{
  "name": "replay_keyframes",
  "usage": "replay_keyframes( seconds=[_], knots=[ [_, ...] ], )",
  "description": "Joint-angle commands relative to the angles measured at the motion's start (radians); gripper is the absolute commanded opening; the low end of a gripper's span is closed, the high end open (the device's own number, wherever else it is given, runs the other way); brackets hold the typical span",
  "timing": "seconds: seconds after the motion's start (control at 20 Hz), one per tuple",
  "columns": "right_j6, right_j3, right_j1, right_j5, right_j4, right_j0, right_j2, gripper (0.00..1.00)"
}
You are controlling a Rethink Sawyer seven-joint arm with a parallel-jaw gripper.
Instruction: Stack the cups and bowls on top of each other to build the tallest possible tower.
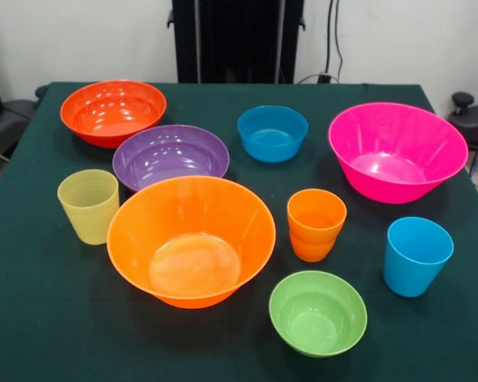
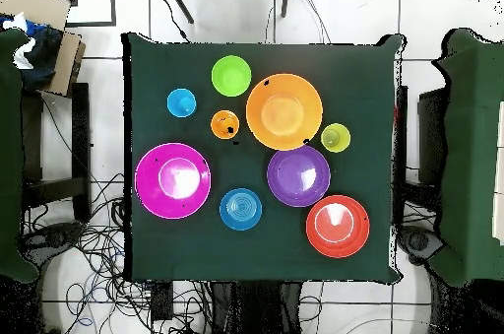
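Nothing is stacked except two orange cups (image 1: 316, 224) nested mid-surface. The large orange bowl (image 1: 191, 239) touches the purple bowl (image 1: 170, 155); the red-orange bowl (image 1: 113, 111) sits by a far corner. The hot pink bowl (image 1: 397, 150) stands opposite, the blue bowl (image 1: 272, 133) between. The lime green bowl (image 1: 318, 312), the sky blue cup (image 1: 417, 255) and the ribbed cup (image 1: 88, 205) stand singly on the green surface (image 1: 32, 318). The robot's hand is out of sight.

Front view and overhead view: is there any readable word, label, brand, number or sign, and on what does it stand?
None can be read in either view.
The bowls and cups, such as the large orange bowl and the sky blue cup, are plain coloured plastic with no print showing.
The green table cover is unmarked.
The cardboard box beside the table in the overhead view shows no legible print.
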Motion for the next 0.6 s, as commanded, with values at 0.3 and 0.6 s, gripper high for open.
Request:
replay_keyframes(
  seconds=[0.3, 0.6],
  knots=[
    [-0.445, 0.343, -0.109, -0.094, 0.062, -0.021, -0.123, 0.0],
    [-0.465, 0.373, -0.115, -0.127, 0.159, -0.036, -0.208, 0.0]
  ],
)
